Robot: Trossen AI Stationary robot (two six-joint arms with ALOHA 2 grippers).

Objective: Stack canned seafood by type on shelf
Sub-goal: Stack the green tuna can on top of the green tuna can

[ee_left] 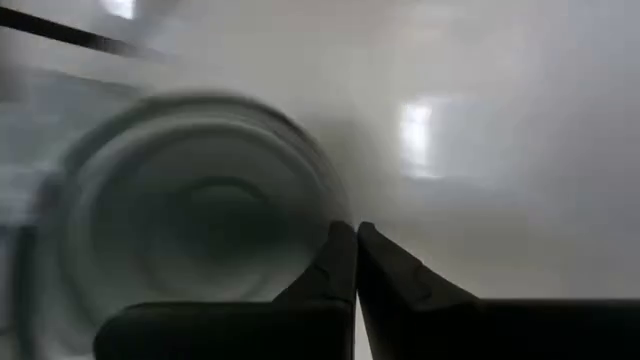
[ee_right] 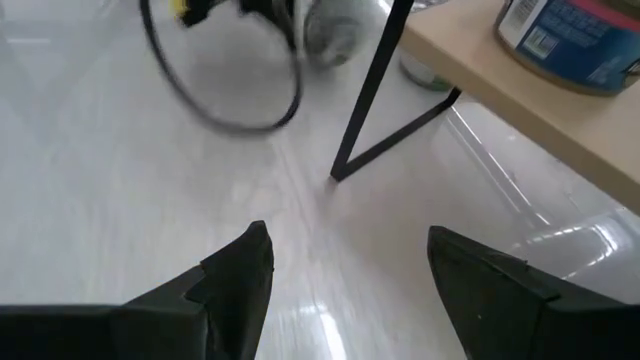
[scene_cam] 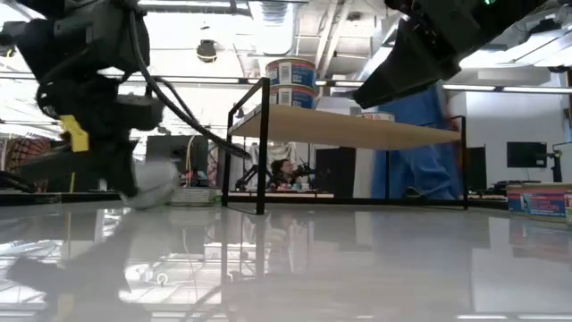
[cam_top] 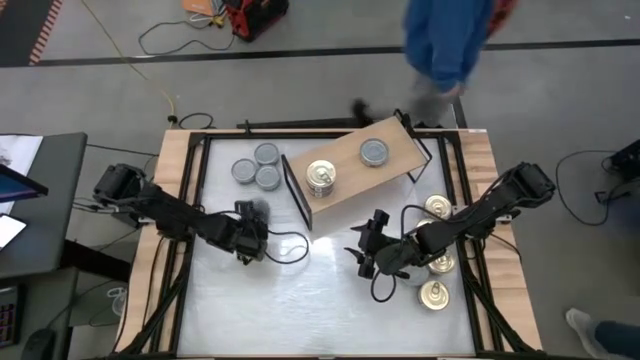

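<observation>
A grey-topped tin lies on the white tabletop just beside my left gripper, whose fingers are shut with nothing between them. In the low view this tin shows pale and blurred under the left arm. The shelf stands at the far middle, carrying a stack of gold-lidded tins and one grey tin. My right gripper hangs open over bare table near the shelf's black leg, holding nothing. My left gripper comes slanting down from the table's left with its fingers shut. The outer side of one finger stands at the grey tin's rim. I cannot tell whether it touches the tin.
Three grey tins sit at the far left of the table. Four gold-lidded tins lie along the right side, under the right arm. A black cable loops over the table middle. A person in blue stands beyond the far edge.
</observation>
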